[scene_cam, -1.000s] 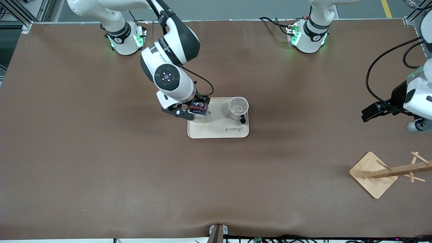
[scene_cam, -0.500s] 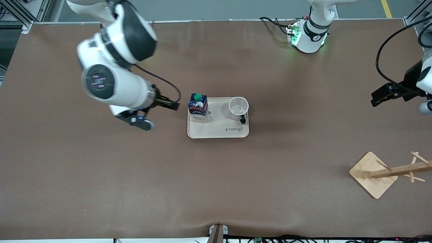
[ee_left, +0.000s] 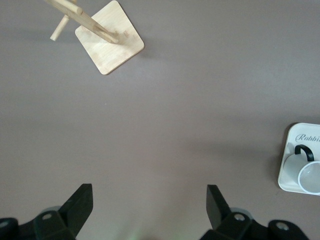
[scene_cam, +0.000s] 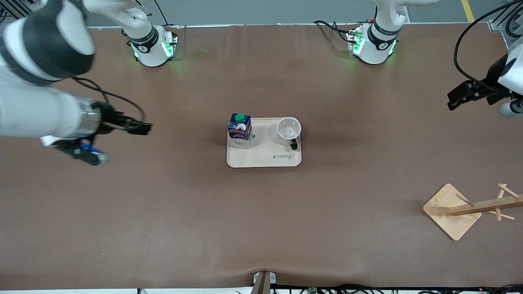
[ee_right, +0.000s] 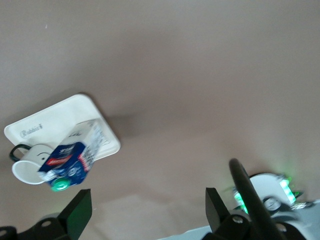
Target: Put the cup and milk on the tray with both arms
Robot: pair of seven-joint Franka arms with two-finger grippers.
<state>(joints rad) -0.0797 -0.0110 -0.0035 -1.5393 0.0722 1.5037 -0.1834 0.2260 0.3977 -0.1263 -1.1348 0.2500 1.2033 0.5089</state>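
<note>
Cream rectangular tray (scene_cam: 265,157) on brown worktop (scene_cam: 261,212) carries blue-topped milk carton (scene_cam: 239,130) w/ green cap and small white cup (scene_cam: 288,130), black handle; both upright, apart. Right pincer (ee_right: 145,212) wide open, empty, well off toward its own end. Left pincer (ee_left: 147,207) likewise open, empty, waiting near wooden peg stand (scene_cam: 470,209).

Wooden rack (scene_cam: 470,210) (upright) on table (scene_cam: 163,212).

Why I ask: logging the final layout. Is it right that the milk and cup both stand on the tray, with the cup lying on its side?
Not quite. The front view shows the cup upright, mouth up, beside the upright milk; both stand on the tray.
</note>
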